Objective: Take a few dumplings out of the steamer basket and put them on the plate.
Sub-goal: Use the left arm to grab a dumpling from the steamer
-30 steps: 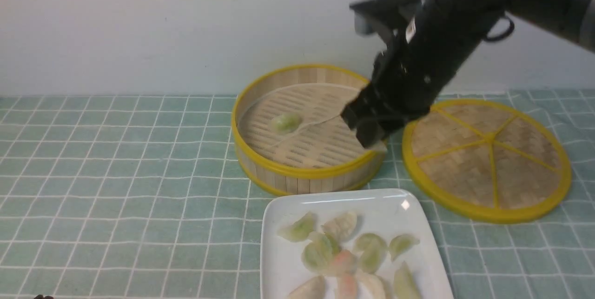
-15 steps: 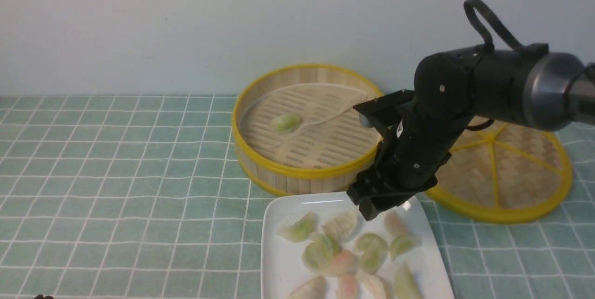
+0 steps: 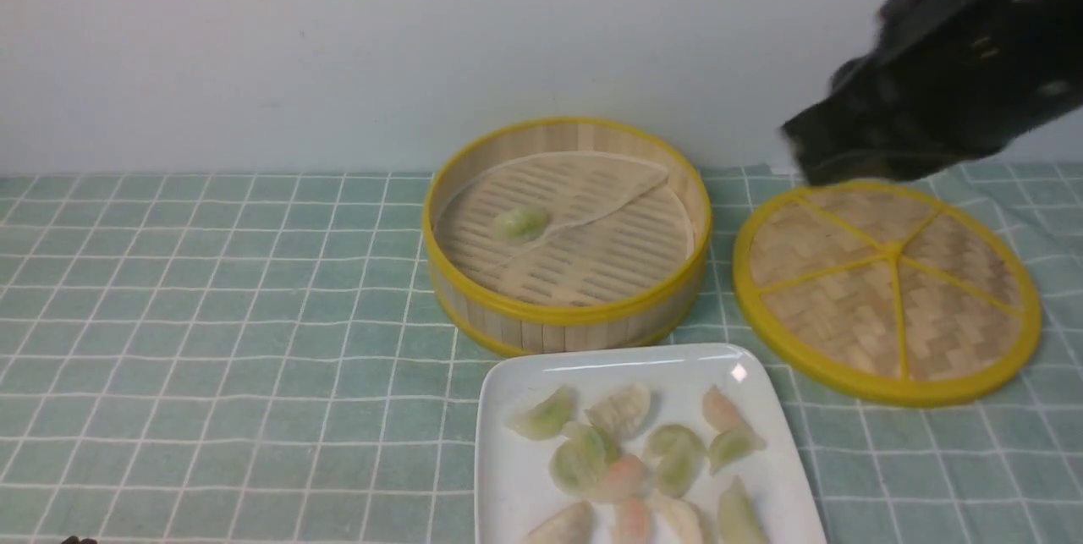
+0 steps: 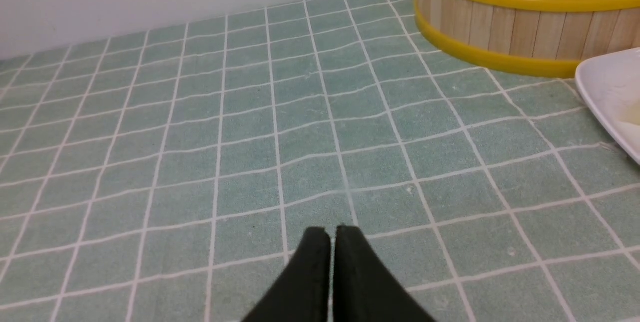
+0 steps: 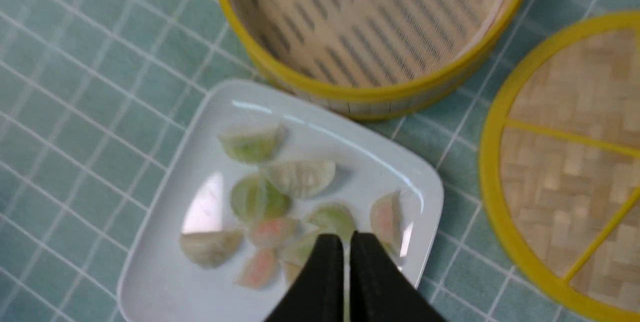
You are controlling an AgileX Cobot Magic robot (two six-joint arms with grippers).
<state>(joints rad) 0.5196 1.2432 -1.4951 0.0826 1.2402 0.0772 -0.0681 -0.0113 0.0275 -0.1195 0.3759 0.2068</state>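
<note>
Bamboo with yellow rims: the steamer basket point(image 3: 567, 313) stands upright on the green, white-lined checked cloth point(image 3: 211, 315), directly behind the plate point(image 3: 508, 476) in the front view. Inside it, left of centre, one pale green dumpling point(image 3: 520, 223) lies on the slatted floor; a thin pale liner point(image 3: 622, 204) shows a curved edge running across the floor. Plate is glossy white, squarish, its near edge cut off by the front view. It bears a group of dumplings, green, pinkish and whitish. At its far left, a green dumpling point(image 3: 546, 414); beside that, a whitish dumpling point(image 3: 624, 411). Toward the far right, a pinkish dumpling point(image 3: 723, 409) meets a small green one point(image 3: 733, 447). Others are bunched around the middle, several touching or overlapping; a long green dumpling point(image 3: 739, 514) lies nearer the right rim. Flat woven lid point(image 3: 829, 307), yellow spokes, rests on the cloth to the right of the basket. Right gripper point(image 5: 346, 242): fingertips pressed together, no dumpling seen between them; in the front view the claw is blurred and raised, overlapping the sight of the lid's far edge. Left gripper point(image 4: 332, 234): fingertips pressed together, nothing pinched, over the cloth and well apart from the plate. Plain pale wall point(image 3: 254, 45) behind.
</note>
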